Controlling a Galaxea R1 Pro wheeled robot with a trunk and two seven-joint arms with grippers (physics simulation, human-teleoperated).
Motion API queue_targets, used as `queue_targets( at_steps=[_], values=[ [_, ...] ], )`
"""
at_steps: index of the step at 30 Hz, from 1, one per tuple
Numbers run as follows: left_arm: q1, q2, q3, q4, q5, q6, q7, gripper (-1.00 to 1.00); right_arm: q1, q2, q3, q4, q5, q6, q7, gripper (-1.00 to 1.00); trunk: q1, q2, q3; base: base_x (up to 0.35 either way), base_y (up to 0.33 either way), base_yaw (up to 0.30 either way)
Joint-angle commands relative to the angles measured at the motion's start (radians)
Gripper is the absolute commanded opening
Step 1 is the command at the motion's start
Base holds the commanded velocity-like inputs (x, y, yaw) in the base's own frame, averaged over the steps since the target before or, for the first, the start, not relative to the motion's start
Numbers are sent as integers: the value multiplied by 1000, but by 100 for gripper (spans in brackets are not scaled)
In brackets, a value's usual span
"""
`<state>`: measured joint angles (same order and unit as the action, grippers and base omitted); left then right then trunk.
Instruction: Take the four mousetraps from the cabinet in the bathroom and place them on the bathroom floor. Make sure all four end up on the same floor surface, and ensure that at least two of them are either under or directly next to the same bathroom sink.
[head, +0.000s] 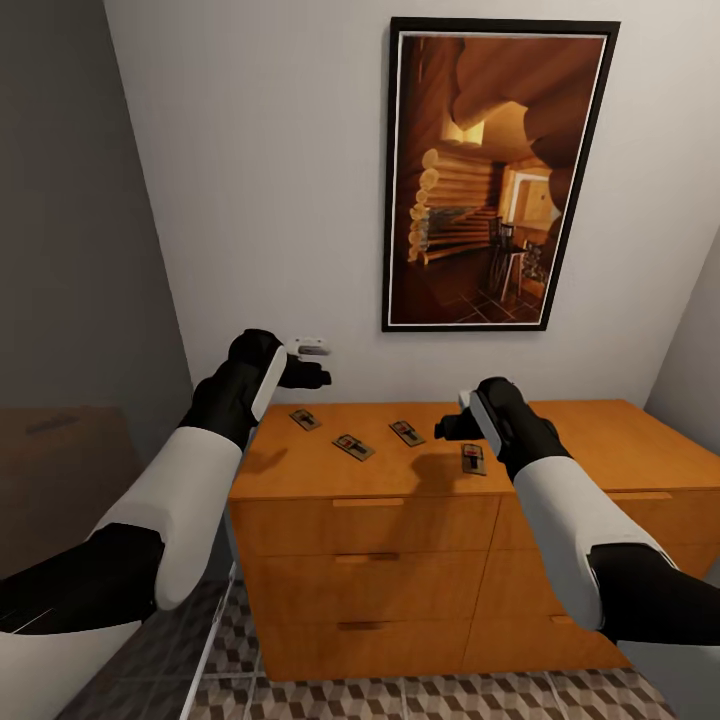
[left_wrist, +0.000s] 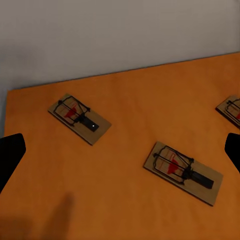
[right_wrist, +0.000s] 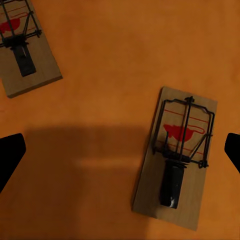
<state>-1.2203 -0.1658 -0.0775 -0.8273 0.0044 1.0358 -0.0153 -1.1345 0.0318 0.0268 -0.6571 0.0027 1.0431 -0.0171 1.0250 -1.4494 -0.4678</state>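
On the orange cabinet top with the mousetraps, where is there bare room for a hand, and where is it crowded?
Bare: the cabinet top right of the right gripper, and the front-left corner ahead of the leftmost mousetrap. Crowded: the middle, where four mousetraps sit close together, the second, third and fourth.

Soft, even light from above; the wall (head: 250, 150) is bright, its left side dim grey. Arm shadows fall blurred on the orange tabletop (head: 600, 440), darkest in the right wrist view. Renders look slightly soft, without glare.
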Motion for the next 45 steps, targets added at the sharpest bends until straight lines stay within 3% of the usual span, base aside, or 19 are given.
queue_targets(
  at_steps=[1, 24, 37, 45],
  values=[
    [-1, 0, -1, -1, -1, 4, -2, 100, -1, 0, 2, 1, 0, 4, -2, 100, 0, -1, -1, 0, 0, 0],
    [-1, -1, -3, -2, 0, 3, -2, 100, -8, -19, -14, 8, -6, 4, 2, 100, 0, -1, -1, 0, 0, 0],
    [-1, -1, -4, -3, -1, 4, -2, 100, -8, -42, -135, 16, -4, 4, -1, 100, 0, -1, -1, 0, 0, 0],
    [-1, 0, -3, -3, -1, 5, -2, 100, -8, -45, -159, 51, -1, 4, -3, 100, 0, -1, -1, 0, 0, 0]
  ],
)
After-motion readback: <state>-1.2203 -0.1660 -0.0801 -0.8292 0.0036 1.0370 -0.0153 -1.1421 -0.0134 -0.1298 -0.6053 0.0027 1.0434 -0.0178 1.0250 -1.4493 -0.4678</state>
